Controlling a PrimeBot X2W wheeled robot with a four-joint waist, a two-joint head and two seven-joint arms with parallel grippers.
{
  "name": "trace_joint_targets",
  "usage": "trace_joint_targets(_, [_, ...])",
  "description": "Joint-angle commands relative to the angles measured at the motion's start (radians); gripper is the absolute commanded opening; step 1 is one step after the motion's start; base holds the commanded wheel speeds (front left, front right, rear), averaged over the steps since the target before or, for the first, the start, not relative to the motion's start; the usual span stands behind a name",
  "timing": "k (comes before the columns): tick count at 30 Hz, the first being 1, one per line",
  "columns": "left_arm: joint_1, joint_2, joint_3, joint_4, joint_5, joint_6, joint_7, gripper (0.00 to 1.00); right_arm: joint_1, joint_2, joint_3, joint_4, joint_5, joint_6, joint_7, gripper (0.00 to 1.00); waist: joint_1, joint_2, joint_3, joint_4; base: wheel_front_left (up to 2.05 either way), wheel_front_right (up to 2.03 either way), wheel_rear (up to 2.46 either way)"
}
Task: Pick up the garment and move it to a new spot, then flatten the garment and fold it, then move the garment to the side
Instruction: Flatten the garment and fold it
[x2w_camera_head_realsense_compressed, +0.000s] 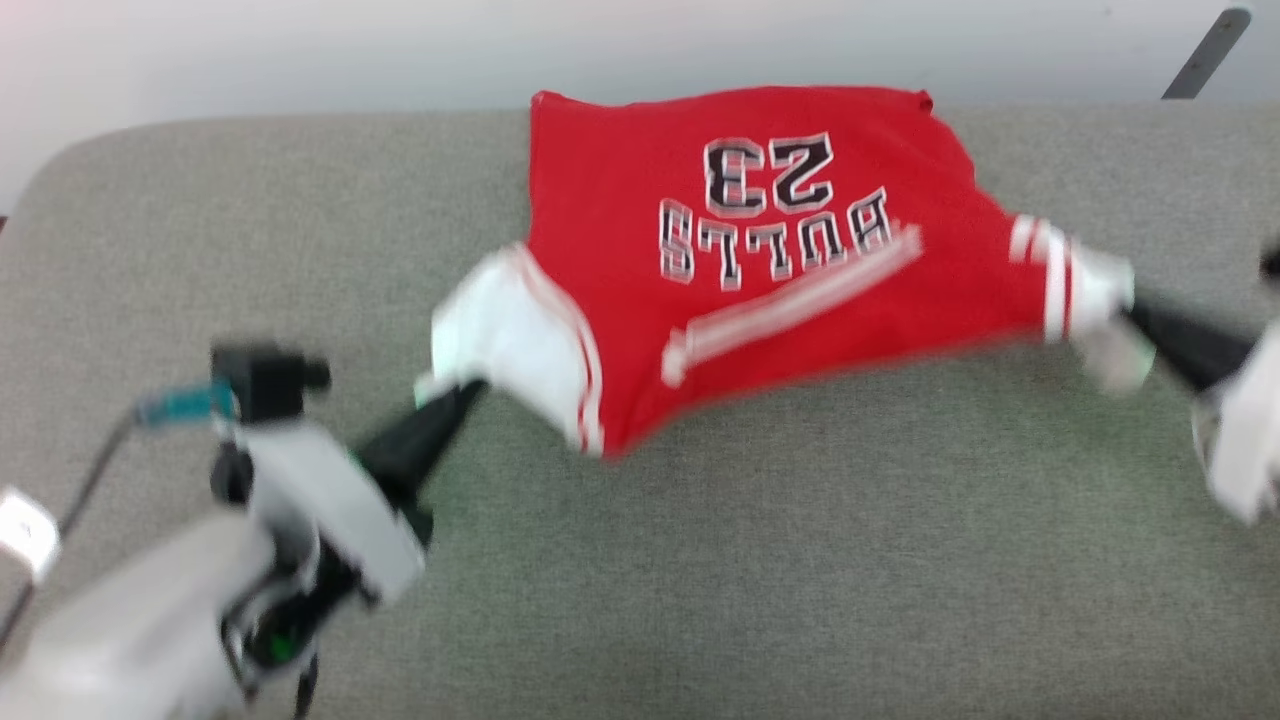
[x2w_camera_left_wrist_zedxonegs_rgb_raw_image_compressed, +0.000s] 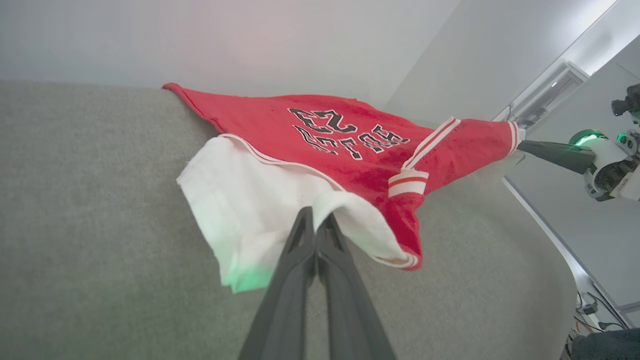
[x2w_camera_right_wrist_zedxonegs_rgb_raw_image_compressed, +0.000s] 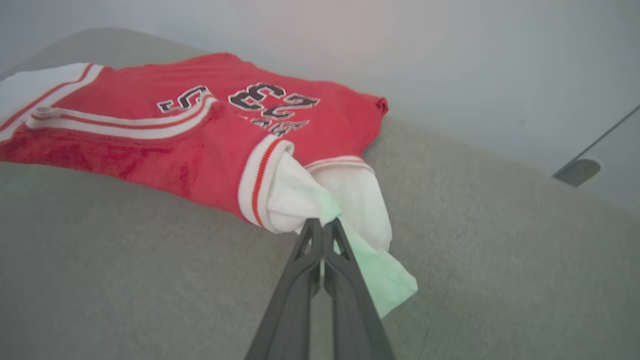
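Clamping shut on white cloth, the left fingers (x2w_camera_left_wrist_zedxonegs_rgb_raw_image_compressed: 300, 260) pinch the left-hand sleeve (x2w_camera_head_realsense_compressed: 510, 330) at the head view's lower left. The right fingers (x2w_camera_right_wrist_zedxonegs_rgb_raw_image_compressed: 307, 260) pinch the right-hand sleeve (x2w_camera_head_realsense_compressed: 1095, 290) at its far right. Held at both ends, the garment (x2w_camera_head_realsense_compressed: 760, 250) stretches between them, probably so it can be shifted and laid flat without bunching. It sits in the upper middle of the frame, over the grey worktop (x2w_camera_head_realsense_compressed: 800, 560). Count: one garment, two sleeves, two pairs of fingers.

Soft, even light, faint shadows. Motion blur smears the head view; green glow tints the garment (x2w_camera_left_wrist_zedxonegs_rgb_raw_image_compressed: 360, 165) at its white sleeve.
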Motion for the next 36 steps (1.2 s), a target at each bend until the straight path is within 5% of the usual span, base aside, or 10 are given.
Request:
trace_joint_targets(1, [0.015,0.01,0.008,-0.006,0.009,0.0,0.0,0.0,0.022,-0.011,-0.005,-0.011,0.006,-0.001,0.003,0.0,0.0,0.0,-0.012,-0.002,0.0,0.0,0.0])
trace_joint_targets(9, [0.227,0.099,0.015,-0.115,0.079,0.0,0.0,0.0,0.301,-0.175,-0.059,-0.231,0.088,-0.001,0.047,0.0,0.0,0.0,-0.027,-0.015,0.0,0.0,0.0])
trace_joint_targets(23, [0.464,0.257,0.072,-0.276,0.076,0.001,0.0,0.0,0.653,-0.27,-0.227,-0.397,0.118,-0.001,0.034,0.0,0.0,0.0,0.017,-0.006,0.0,0.0,0.0])
trace_joint_targets(36, [0.448,0.15,0.07,-0.216,0.115,0.006,0.016,0.0,0.773,-0.138,-0.363,-0.396,-0.012,-0.001,0.216,0.0,0.0,0.0,0.032,-0.008,0.0,0.0,0.0])
